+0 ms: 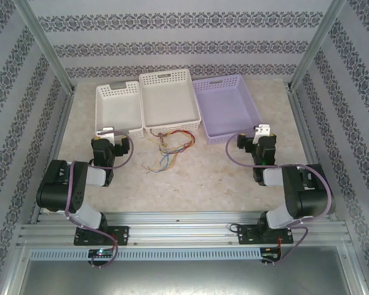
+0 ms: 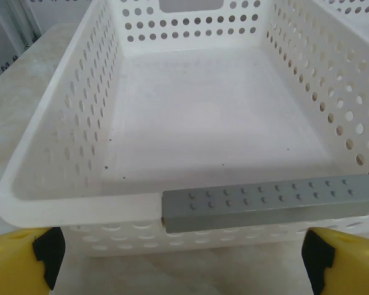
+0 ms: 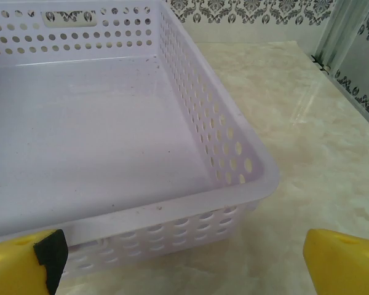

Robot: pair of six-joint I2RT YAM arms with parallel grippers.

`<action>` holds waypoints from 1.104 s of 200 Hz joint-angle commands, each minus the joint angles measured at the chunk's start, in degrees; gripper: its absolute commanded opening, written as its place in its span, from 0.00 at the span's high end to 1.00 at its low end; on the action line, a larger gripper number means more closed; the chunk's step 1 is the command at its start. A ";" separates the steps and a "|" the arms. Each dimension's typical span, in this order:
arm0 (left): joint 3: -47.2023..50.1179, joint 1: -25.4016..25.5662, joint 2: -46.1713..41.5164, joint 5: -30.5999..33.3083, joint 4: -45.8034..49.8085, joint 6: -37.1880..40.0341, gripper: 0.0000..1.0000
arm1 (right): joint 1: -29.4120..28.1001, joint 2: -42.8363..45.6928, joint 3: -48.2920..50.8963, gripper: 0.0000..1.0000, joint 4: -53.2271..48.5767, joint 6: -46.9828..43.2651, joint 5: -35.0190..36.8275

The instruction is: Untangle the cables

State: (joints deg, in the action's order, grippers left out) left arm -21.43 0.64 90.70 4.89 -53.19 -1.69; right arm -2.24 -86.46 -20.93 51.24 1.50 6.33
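Thin red, yellow and blue cables are seen right of the wide-spread left gripper (nearer than the equally spread right gripper), strung near-to-far.

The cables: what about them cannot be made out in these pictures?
- Top view: the cables are too small to count the strands or trace their crossings.
- Top view: whether they touch the middle basket is unclear.
- Top view: their thin lower ends blur into the pale table.

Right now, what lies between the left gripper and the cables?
In the top view, bare tabletop, crossed by the left arm's purple cable, separates the left gripper from the cables.
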 commanded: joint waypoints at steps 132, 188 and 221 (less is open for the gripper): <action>-0.01 -0.56 0.12 -0.48 -1.82 0.29 0.00 | 0.79 0.05 -1.12 0.02 0.08 -0.17 -2.61; -0.01 -0.56 0.10 -0.59 -1.72 0.36 0.00 | -1.22 11.87 -6.43 0.02 -18.09 -1.92 -0.67; -0.19 -0.56 0.14 -1.15 -1.48 0.55 0.00 | -4.29 18.77 -7.12 0.02 -20.51 1.06 5.05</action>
State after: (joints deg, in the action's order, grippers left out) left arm -21.43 0.64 90.72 4.67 -53.19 -1.67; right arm -5.52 -70.52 -26.13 35.18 0.89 7.49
